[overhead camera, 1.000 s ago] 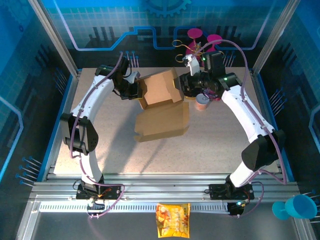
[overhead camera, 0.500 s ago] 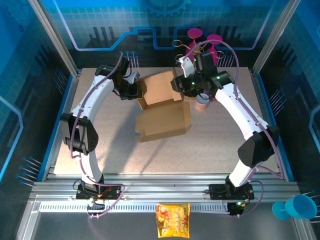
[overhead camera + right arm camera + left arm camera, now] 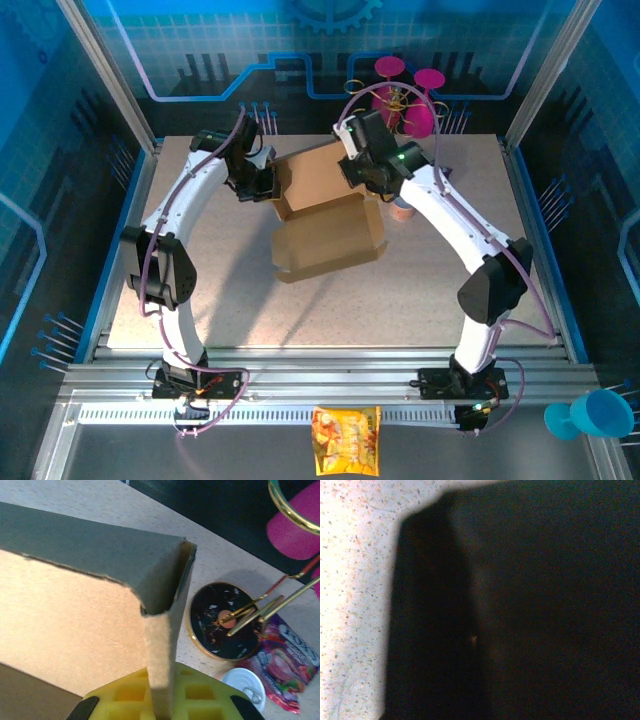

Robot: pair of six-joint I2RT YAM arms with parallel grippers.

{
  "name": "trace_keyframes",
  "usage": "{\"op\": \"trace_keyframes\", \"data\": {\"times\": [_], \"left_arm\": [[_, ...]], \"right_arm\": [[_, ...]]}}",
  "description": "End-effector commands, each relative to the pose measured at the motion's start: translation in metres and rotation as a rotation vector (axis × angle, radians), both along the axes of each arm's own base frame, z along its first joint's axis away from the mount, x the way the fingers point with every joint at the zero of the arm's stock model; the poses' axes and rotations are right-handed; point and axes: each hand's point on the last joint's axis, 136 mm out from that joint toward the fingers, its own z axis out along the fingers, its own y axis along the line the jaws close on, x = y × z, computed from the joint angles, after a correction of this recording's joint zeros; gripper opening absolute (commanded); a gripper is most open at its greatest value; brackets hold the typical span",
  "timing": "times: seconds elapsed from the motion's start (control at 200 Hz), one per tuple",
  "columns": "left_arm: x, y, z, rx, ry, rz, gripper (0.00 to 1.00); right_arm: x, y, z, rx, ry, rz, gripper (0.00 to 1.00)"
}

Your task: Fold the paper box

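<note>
The paper box point(image 3: 322, 180) is plain brown cardboard, an open tray in mid-table with its big lid flap point(image 3: 330, 240) spread toward me. My left gripper point(image 3: 264, 181) is at the tray's left wall and looks closed on it; the left wrist view is almost black, with cardboard point(image 3: 530, 600) pressed up against the camera. My right gripper point(image 3: 358, 168) is shut on the tray's right wall point(image 3: 162, 665), which stands as a thin upright edge between the yellow pads point(image 3: 125, 695). The box's inside floor point(image 3: 65, 615) lies to the left.
Just right of the box are a round dark dish with a gold rim point(image 3: 225, 620), a white-lidded can point(image 3: 404, 208) and a purple snack packet point(image 3: 285, 662). Pink goblets point(image 3: 405, 95) stand at the back. A yellow-orange snack bag point(image 3: 346, 440) and a blue cup point(image 3: 590, 415) lie off the table's front.
My right gripper has swung left from beside the can onto the box's right wall. The lid flap has shifted slightly right. The left arm has held still.
</note>
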Motion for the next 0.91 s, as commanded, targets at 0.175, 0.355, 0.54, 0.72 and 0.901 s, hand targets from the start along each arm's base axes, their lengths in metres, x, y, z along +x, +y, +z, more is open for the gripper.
{"op": "trace_keyframes", "data": {"times": [0.175,0.355,0.54,0.72,0.901], "left_arm": [[-0.003,-0.020,0.031,-0.043,-0.017,0.006,0.00],[-0.004,-0.017,0.031,-0.015,0.026,0.037,0.00],[-0.007,-0.012,0.024,0.024,0.069,0.062,0.00],[-0.011,-0.009,0.022,0.047,0.093,0.076,0.00],[-0.012,-0.021,0.031,-0.017,0.092,0.055,0.00]], "right_arm": [[-0.001,-0.008,-0.013,-0.150,0.043,-0.101,0.00],[0.002,-0.013,-0.010,-0.182,0.070,-0.143,0.00],[0.005,-0.031,-0.007,-0.281,0.084,-0.232,0.00],[0.003,-0.043,-0.003,-0.312,0.091,-0.293,0.00],[0.001,-0.020,-0.008,-0.168,0.140,-0.199,0.04]]}}
